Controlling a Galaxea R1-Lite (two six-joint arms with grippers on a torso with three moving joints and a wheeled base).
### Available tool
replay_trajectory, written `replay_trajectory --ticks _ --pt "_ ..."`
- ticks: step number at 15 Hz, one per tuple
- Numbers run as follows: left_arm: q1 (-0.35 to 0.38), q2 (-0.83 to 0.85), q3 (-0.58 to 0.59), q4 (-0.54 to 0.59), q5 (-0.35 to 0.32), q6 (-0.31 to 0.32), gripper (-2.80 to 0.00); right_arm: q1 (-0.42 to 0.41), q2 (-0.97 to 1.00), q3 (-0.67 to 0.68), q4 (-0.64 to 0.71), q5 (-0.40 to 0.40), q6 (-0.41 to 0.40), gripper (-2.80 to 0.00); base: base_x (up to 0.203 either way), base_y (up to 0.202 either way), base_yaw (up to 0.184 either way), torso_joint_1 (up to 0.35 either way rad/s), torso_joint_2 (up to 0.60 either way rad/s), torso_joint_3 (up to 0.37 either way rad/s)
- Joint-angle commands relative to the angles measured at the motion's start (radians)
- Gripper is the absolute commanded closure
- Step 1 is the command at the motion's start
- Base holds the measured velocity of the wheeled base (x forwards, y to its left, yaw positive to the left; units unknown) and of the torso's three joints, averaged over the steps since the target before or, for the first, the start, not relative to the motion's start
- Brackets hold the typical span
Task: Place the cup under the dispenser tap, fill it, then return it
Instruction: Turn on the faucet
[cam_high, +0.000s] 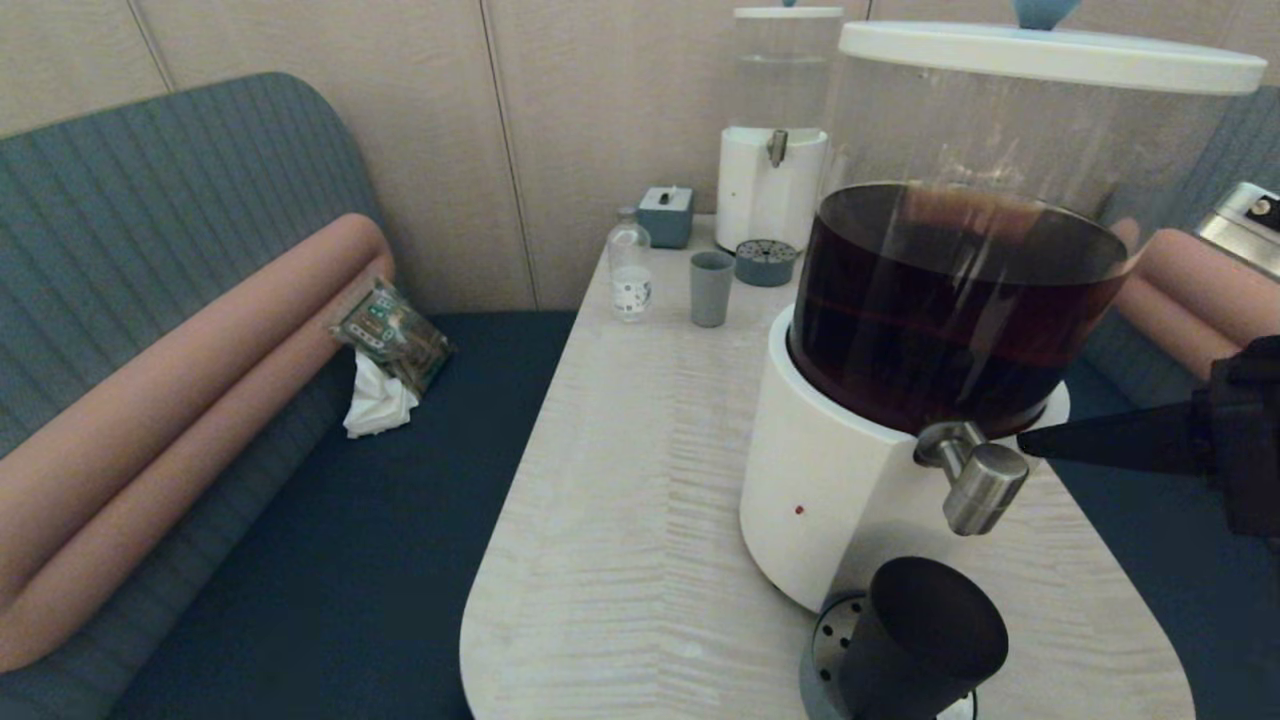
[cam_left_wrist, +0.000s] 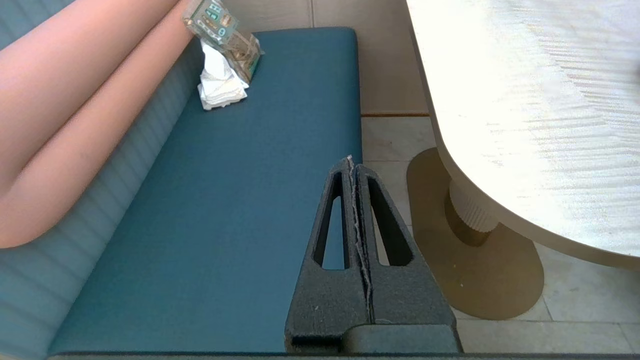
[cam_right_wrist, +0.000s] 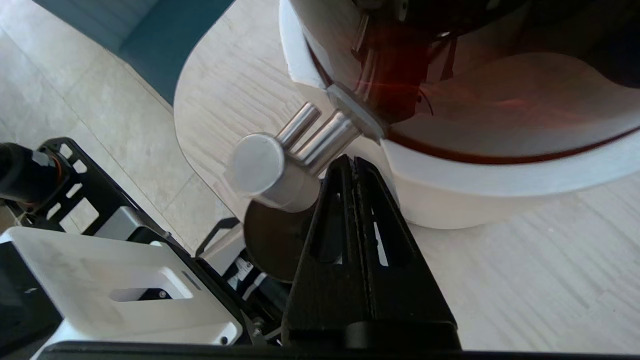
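The matte black cup (cam_high: 920, 640) stands on a perforated round drip tray (cam_high: 832, 630) directly beneath the brushed-steel dispenser tap (cam_high: 978, 482) of the big white-based dispenser (cam_high: 830, 480), whose tank holds dark brown liquid. My right gripper (cam_high: 1030, 443) reaches in from the right, shut and empty, its tip just beside the tap's stem. In the right wrist view the shut gripper (cam_right_wrist: 352, 161) sits next to the tap (cam_right_wrist: 272, 172), with the cup (cam_right_wrist: 270, 245) below it. My left gripper (cam_left_wrist: 351, 161) hangs shut and empty over the blue bench, off the table's left side.
At the far end of the pale wooden table (cam_high: 620, 500) are a smaller clear-water dispenser (cam_high: 772, 150), a grey-blue tumbler (cam_high: 710, 288), a small bottle (cam_high: 630, 265) and a grey box (cam_high: 666, 215). A packet with tissue (cam_high: 385, 350) lies on the left bench.
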Motion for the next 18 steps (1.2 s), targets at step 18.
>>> replay_trajectory --ticks 18 --pt "0.0 0.0 0.0 0.0 0.001 0.0 0.0 0.037 0.04 0.019 -0.056 0.05 -0.001 0.0 0.0 0.0 0.0 0.0 0.0 0.0"
